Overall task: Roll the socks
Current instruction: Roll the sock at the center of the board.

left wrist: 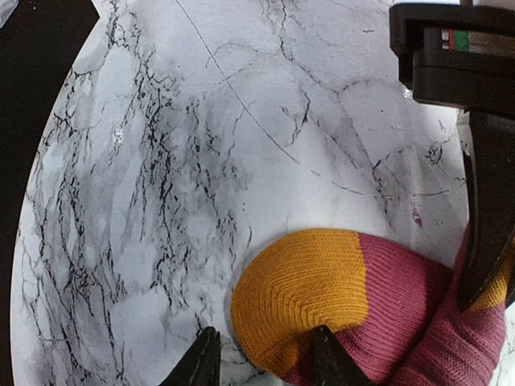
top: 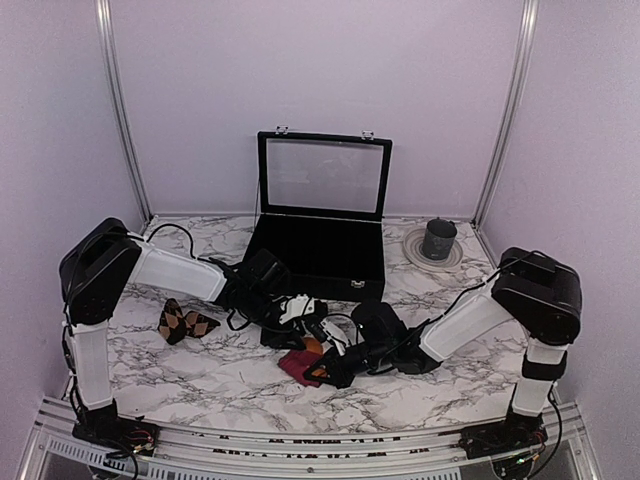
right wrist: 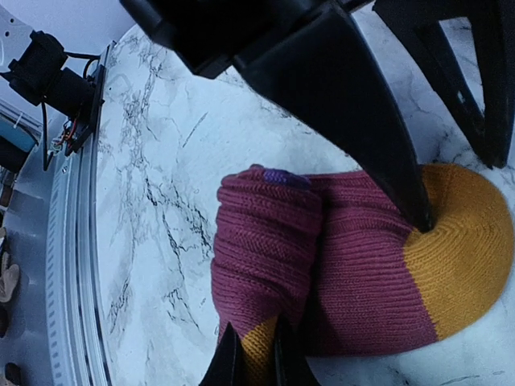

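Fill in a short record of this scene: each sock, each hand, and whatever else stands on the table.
red sock: partly rolled, near front centre
argyle sock: lying apart on the left, untouched
left hand: open, one finger pressing the sock's orange end
right hand: shut on the rolled part
black case: lid up, at the back
dark cup: on a plate, back right
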